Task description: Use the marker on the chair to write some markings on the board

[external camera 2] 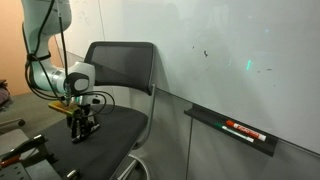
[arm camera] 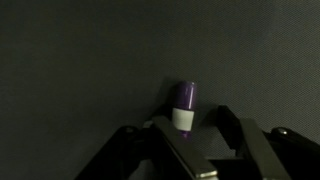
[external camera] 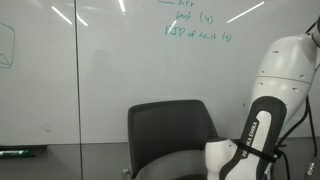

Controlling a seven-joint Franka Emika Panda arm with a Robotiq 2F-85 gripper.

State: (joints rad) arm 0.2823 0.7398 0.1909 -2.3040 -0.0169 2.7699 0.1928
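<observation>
The marker (arm camera: 185,100) shows in the wrist view as a slim pen with a purple end and a white band, lying on the dark grey chair seat (arm camera: 80,60). My gripper (arm camera: 192,122) is down on the seat and open around it: one finger touches the marker and the other stands a little apart. In an exterior view the gripper (external camera 2: 82,130) rests on the chair (external camera 2: 125,65) seat, and the marker is too small to make out there. The glossy white board (external camera 2: 230,50) is behind the chair. The chair (external camera: 170,125) and board (external camera: 100,70) also show in an exterior view.
A ledge on the board holds a red-and-white marker (external camera 2: 242,130). A green marker (external camera: 20,151) lies on a ledge at the far side. Green handwriting (external camera: 195,30) and a vertical seam (external camera: 78,80) mark the board. My arm (external camera: 265,120) stands beside the chair.
</observation>
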